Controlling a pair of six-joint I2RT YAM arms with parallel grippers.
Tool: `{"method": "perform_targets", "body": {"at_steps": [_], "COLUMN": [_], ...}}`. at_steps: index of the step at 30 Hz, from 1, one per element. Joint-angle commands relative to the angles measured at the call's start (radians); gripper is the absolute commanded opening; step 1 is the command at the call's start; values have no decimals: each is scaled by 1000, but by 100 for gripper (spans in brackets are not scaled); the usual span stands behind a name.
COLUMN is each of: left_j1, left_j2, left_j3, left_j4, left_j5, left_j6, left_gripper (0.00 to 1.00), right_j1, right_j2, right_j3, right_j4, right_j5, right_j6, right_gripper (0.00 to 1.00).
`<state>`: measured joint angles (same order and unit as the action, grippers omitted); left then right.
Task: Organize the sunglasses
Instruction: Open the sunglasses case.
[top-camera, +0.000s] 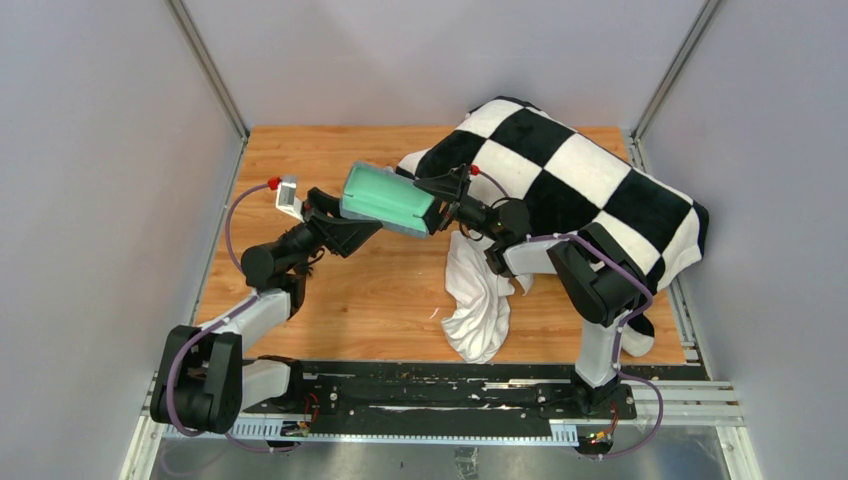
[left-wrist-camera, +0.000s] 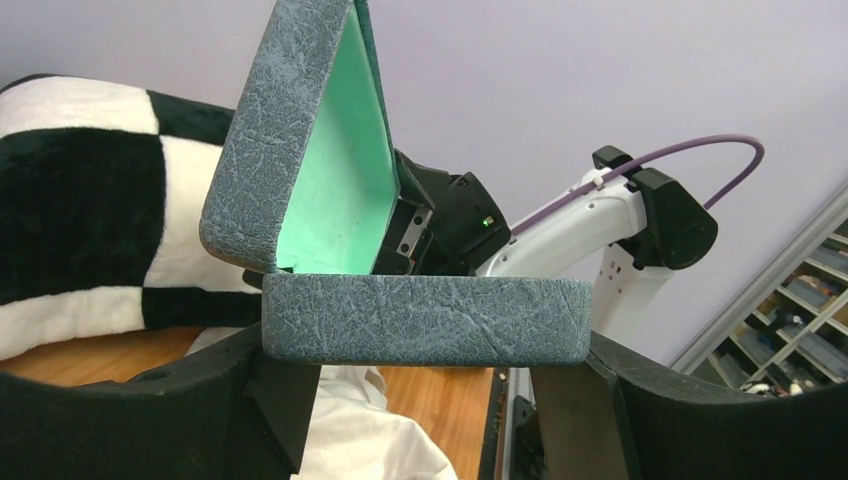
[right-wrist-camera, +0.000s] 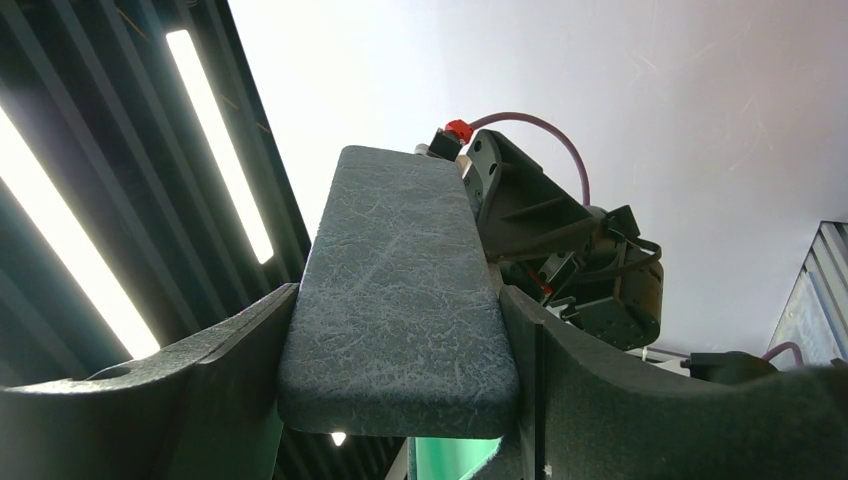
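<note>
Clerk: Black fingers (left-wrist-camera: 130, 420) of the left claw (left-wrist-camera: 425, 348), foreground. How are they entered?

Keeper: Entered as closed on the case (left-wrist-camera: 310, 170). One grey-blue half is clamped crosswise between them, with its long side presented to the wrist camera.

Clerk: And the right claw (right-wrist-camera: 400, 330)?

Keeper: Listed as closed on the same case. The textured outer shell of the other half is pressed between both fingers, and a strip of mint-green lining is seen below it.

Clerk: Condition of the case?

Keeper: Recorded as open and held aloft between the two claws, well apart from the tabletop (top-camera: 380, 290). The mint-green interior is turned upward toward the overhead camera.

Clerk: Location of the sunglasses?

Keeper: It cannot be told. The lining that is exposed shows bare, and the rest of the interior is hidden.

Clerk: Items further out?

Keeper: A crumpled white cloth (top-camera: 478, 300) is laid on the wooden tabletop, below and to the right of the case. A black-and-white checkered blanket (top-camera: 580, 170) is heaped at the far right, and the right arm is partly draped by it.
</note>
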<state>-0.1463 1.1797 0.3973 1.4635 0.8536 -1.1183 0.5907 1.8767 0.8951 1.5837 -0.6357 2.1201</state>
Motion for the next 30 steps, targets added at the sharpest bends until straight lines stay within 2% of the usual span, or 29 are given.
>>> {"method": "perform_targets", "body": {"at_steps": [1,20,30], "left_j1": [-38,-38,-38], "left_j2": [-54,-94,-85], "left_j3": [-4,2,3], "left_j4": [96,96,97], "left_j5": [142,147,146], "left_j6": [-88,-107,-117], "left_gripper": [0,0,0], "right_j1": [8,9,6], "right_j2": [44,65,69], "right_j3": [22,59,91], "right_j4": [12,12,11], "right_j5": [60,54,33], "right_j6": [423,406,367], "right_gripper": [50,81,84]}}
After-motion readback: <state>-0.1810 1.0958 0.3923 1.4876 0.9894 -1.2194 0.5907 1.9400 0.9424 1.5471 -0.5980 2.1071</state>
